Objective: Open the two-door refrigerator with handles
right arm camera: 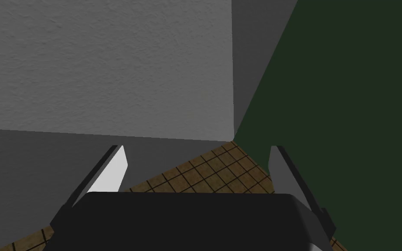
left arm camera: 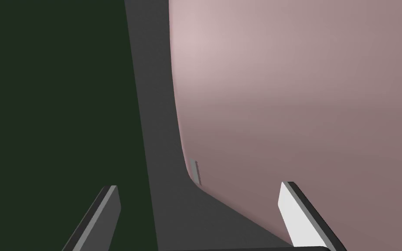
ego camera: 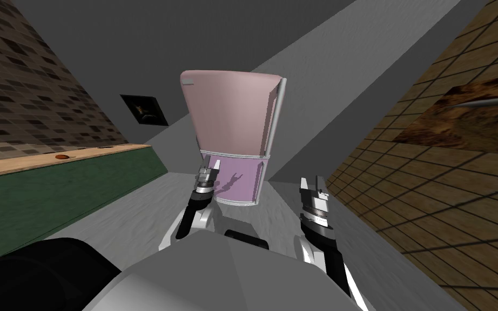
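Left gripper (left arm camera: 198, 186), fingers apart, hovers by the pink refrigerator (left arm camera: 304, 87) straight ahead, seemingly shut; right gripper (right arm camera: 198, 148) likewise spread. Approach step: next, straddle the long grey handle (left arm camera: 194, 171) and pinch.

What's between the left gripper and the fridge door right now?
Nothing. In the left wrist view the open left gripper faces the pink refrigerator, and the stretch between them is bare.

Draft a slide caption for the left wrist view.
Left gripper, open, facing the pink refrigerator door beside its rounded edge; nothing grasped.
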Motion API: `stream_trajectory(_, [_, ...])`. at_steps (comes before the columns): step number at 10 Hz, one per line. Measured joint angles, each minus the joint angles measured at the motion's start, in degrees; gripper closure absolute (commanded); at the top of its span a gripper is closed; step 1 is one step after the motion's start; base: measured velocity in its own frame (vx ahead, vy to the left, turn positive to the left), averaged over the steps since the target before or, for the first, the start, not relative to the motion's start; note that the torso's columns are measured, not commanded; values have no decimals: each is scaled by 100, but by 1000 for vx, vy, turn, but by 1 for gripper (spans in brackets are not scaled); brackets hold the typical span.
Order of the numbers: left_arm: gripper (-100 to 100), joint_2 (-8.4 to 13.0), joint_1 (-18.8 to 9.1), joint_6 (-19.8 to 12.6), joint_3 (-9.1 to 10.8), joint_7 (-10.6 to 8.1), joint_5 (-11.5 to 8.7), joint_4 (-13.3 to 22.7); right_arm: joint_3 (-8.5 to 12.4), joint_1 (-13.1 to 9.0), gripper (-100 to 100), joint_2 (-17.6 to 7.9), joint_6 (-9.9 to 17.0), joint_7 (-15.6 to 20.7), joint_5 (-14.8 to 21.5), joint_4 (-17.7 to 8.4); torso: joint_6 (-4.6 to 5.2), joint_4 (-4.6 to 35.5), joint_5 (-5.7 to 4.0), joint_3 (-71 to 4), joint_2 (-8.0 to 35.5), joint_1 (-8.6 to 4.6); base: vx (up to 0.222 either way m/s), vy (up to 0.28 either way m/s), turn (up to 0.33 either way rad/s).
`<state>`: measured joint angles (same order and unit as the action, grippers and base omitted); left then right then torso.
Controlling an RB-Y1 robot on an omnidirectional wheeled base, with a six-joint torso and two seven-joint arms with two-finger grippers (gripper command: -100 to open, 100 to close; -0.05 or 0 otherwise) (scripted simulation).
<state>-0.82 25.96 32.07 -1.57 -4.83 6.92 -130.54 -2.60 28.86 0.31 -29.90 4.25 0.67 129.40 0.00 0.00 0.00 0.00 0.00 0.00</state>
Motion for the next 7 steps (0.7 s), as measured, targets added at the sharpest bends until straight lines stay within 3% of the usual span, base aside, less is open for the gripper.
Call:
stream_trajectory(2, [0, 0, 0, 0, 0, 0, 0, 0, 0, 0, 0, 0, 0, 0, 0, 0, 0, 600, 0, -1200, 597, 0, 0, 0, 0])
stream_trajectory(7, [0, 0, 0, 0, 0, 0, 0, -1, 0, 0, 0, 0, -1, 0, 0, 2, 0, 2691, 0, -5381, 2692, 0, 0, 0, 0])
